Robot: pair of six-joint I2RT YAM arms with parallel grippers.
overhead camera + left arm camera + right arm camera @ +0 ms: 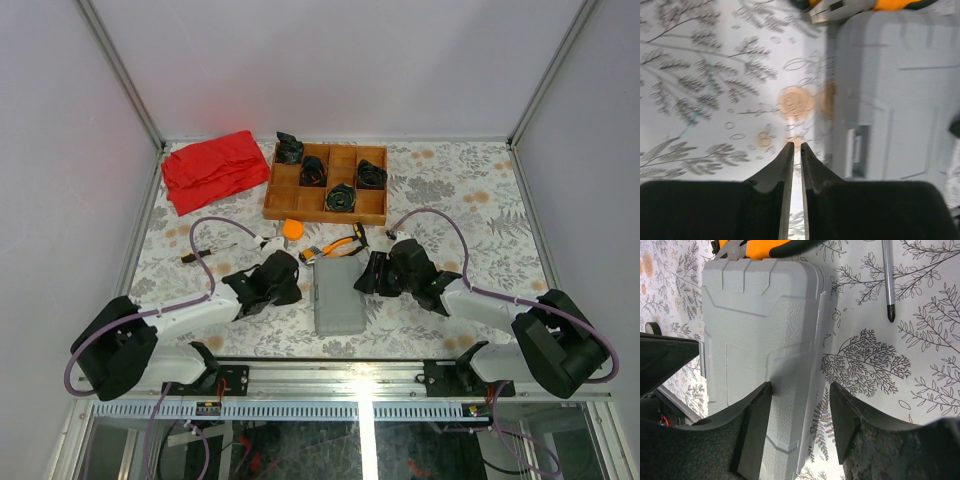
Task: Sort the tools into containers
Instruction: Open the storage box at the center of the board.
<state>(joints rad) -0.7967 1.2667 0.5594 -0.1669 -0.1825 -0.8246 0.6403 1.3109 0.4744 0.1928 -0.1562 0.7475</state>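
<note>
The left fingers (784, 172) are almost together, with nothing between them, over the table (705, 110). The shut grey case (890, 90) lies just to their right. The right fingers (754, 430) are apart, one over the case's edge and one over the table beside it. Orange pliers (771, 247) lie at the case's far end. A screwdriver (887, 280) lies ahead of the right fingers, to the right.

I see my left arm (185, 315), white links with black joints, reaching from the near left corner of the table (470, 190) toward its middle. The black two-finger left gripper (796, 146) is closed down to a hairline slit. My right arm (480, 305) mirrors it from the near right corner. The right gripper (800, 385) points inward, its textured black fingers (752, 430) standing clearly apart.
</note>
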